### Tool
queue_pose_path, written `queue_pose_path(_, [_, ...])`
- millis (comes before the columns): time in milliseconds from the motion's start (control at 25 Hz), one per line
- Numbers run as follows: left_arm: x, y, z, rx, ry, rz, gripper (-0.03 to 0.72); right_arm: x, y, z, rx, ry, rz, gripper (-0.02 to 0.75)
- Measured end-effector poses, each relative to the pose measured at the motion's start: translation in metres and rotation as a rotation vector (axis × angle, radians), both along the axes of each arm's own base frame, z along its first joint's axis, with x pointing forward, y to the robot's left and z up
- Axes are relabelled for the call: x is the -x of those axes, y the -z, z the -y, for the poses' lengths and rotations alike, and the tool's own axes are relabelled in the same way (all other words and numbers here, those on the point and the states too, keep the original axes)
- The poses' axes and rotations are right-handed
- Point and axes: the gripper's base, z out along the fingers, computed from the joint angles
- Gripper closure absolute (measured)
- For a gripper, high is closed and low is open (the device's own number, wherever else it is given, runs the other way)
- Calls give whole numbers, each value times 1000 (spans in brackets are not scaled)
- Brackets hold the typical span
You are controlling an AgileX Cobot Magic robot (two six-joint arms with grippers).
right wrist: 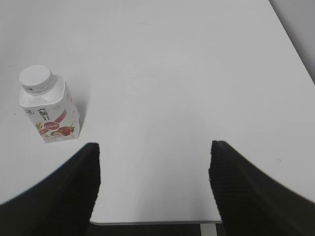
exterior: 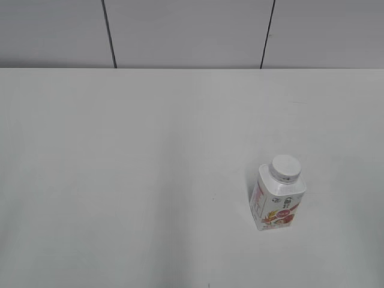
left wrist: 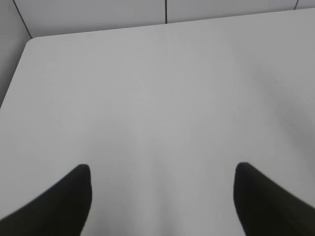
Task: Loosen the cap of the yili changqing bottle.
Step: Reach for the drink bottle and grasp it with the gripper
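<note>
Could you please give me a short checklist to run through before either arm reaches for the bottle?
1. Bottle upright: the yili changqing bottle stands upright on the table. Ok.
2. Cap in place: the cap sits on the neck, nothing covering it. Ok.
3. Right pincer ready: jaws spread wide and empty, with the bottle off to the left in the right wrist view, not between them. Ok.
4. Left pincer ready: jaws spread and empty; its camera shows no bottle. Ok.
5. How tight the cap is: cannot tell.
</note>
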Motion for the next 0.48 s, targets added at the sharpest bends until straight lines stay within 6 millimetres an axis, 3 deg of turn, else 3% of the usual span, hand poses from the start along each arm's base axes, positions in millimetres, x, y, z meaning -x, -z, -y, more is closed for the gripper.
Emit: queue_pose_path(480, [0,-1,-1,-14,-10,9,144,0,0,0,0,0,0,192])
